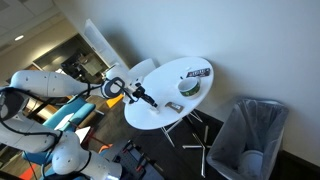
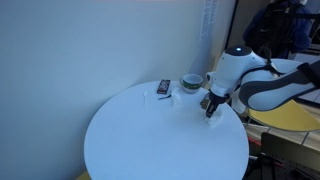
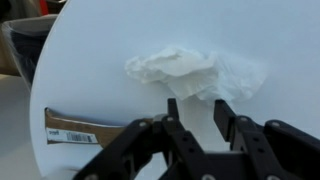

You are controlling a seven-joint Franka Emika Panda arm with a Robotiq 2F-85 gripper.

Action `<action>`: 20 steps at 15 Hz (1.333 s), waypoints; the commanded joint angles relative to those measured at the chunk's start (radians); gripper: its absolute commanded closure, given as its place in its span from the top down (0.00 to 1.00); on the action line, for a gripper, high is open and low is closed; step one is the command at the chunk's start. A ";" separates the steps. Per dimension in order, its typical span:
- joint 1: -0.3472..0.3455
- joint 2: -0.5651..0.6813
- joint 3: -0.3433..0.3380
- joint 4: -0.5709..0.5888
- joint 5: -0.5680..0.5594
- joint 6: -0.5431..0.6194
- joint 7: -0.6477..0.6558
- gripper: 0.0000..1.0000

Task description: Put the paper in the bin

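Observation:
The paper (image 3: 190, 72) is a crumpled white tissue lying on the round white table (image 3: 100, 40). It shows clearly only in the wrist view; in both exterior views it blends into the white top. My gripper (image 3: 195, 110) is open and empty, with its two black fingertips just at the paper's near edge, one on each side of its middle. The gripper hangs low over the table's edge in both exterior views (image 1: 150, 100) (image 2: 210, 108). The bin (image 1: 255, 135), dark grey with a grey bag, stands on the floor beside the table. It also shows in the wrist view (image 3: 25, 45).
A round cup-like object (image 2: 190, 84) (image 1: 188, 88) and a small dark item (image 2: 163, 89) sit on the table. A dark flat item (image 1: 198, 72) lies near the far rim. A flat brown wrapper with a barcode label (image 3: 70, 130) sits on the table top. The table legs (image 1: 195, 135) spread toward the bin.

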 commanded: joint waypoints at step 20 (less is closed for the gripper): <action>-0.105 -0.274 -0.051 0.041 0.175 0.179 0.004 0.00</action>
